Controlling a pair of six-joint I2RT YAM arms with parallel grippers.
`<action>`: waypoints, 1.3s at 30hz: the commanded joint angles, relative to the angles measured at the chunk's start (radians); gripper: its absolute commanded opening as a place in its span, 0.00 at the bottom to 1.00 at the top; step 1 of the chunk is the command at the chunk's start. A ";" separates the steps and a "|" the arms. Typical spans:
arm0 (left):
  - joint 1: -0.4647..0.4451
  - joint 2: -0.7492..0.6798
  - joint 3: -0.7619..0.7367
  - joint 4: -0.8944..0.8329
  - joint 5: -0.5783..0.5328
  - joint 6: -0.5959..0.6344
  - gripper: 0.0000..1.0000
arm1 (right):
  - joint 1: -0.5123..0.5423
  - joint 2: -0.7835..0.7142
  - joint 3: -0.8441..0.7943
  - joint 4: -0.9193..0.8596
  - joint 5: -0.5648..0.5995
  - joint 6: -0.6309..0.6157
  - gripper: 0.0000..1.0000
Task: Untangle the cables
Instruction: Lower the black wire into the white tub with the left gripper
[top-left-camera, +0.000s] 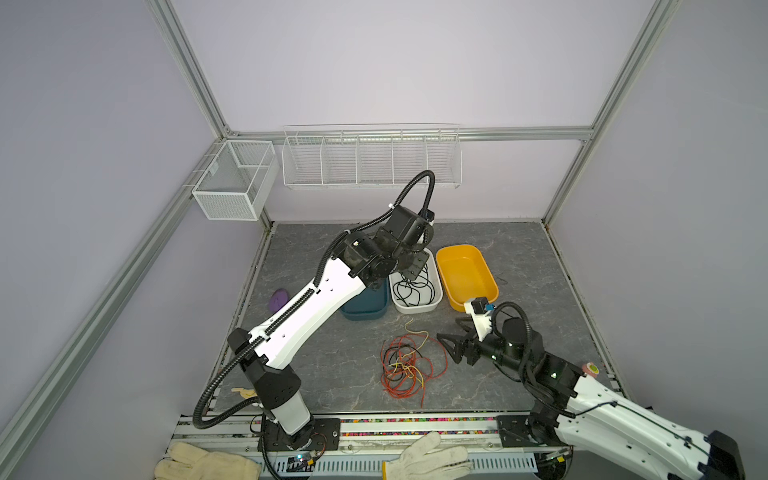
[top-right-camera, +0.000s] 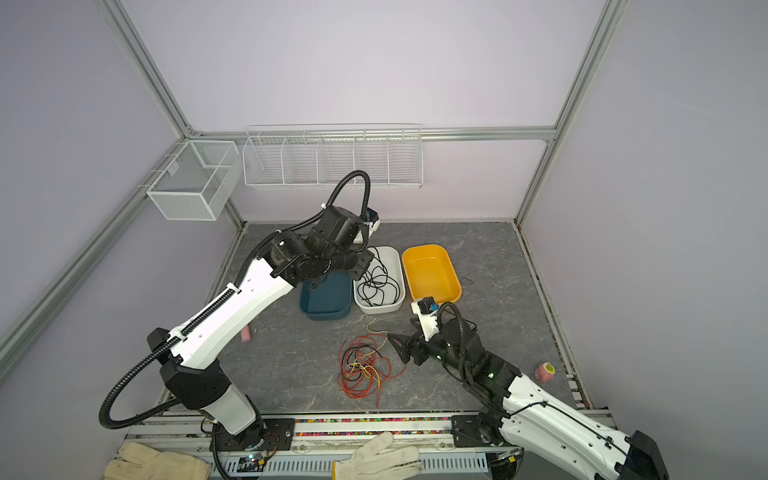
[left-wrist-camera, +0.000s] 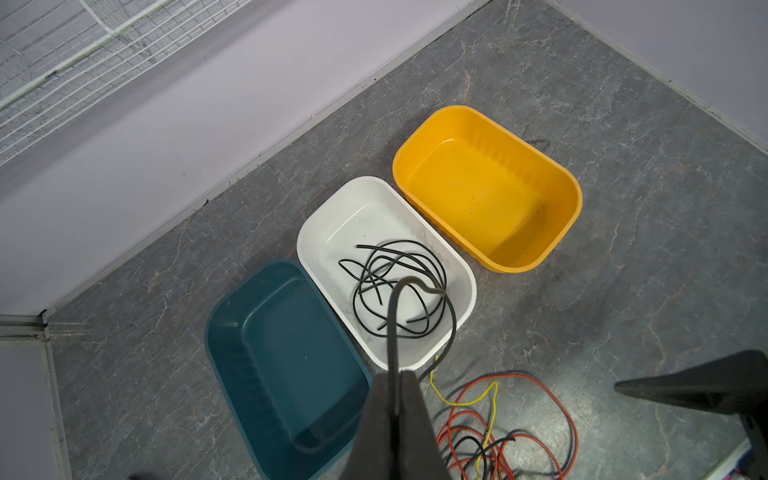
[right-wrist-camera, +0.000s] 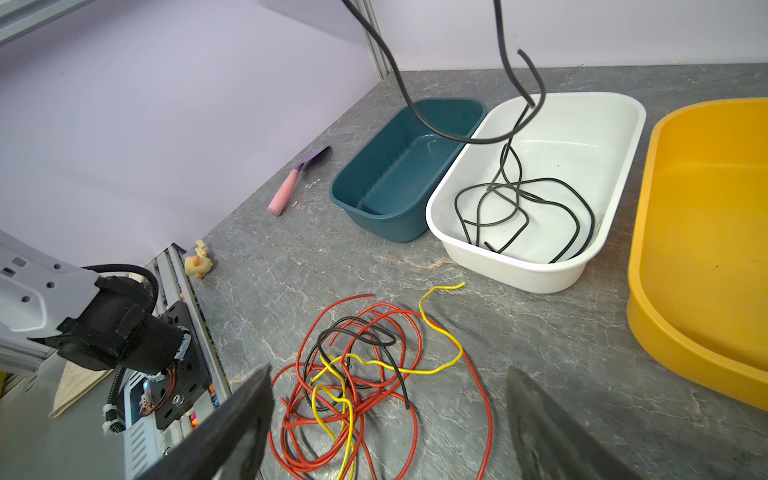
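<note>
Above three tubs (left-wrist-camera: 340, 224), left jaws pinch one black cable (left-wrist-camera: 391, 324); right jaws gape beside one tangle (right-wrist-camera: 365, 360).

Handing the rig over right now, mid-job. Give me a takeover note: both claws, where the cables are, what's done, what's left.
Left claw: shut on a thin black cable, held above the white plastic tub. The cable's lower part lies coiled inside the tub.
Right claw: open, holding nothing, over the tangle of red, black and yellow cables on the grey table.
Done: black cable is out of the tangle and in the white tub. The teal plastic tub and yellow plastic tub hold no cables.
Left: release the black cable, then separate the tangle.
</note>
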 joint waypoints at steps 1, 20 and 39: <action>0.014 0.016 -0.025 0.039 -0.008 0.027 0.00 | 0.005 -0.013 -0.002 0.030 -0.009 -0.011 0.88; 0.030 0.101 -0.128 0.108 -0.014 0.010 0.00 | 0.005 -0.015 -0.004 0.032 -0.002 -0.009 0.88; 0.064 0.239 -0.132 0.133 -0.066 0.001 0.00 | 0.005 -0.024 -0.003 0.026 -0.005 -0.007 0.88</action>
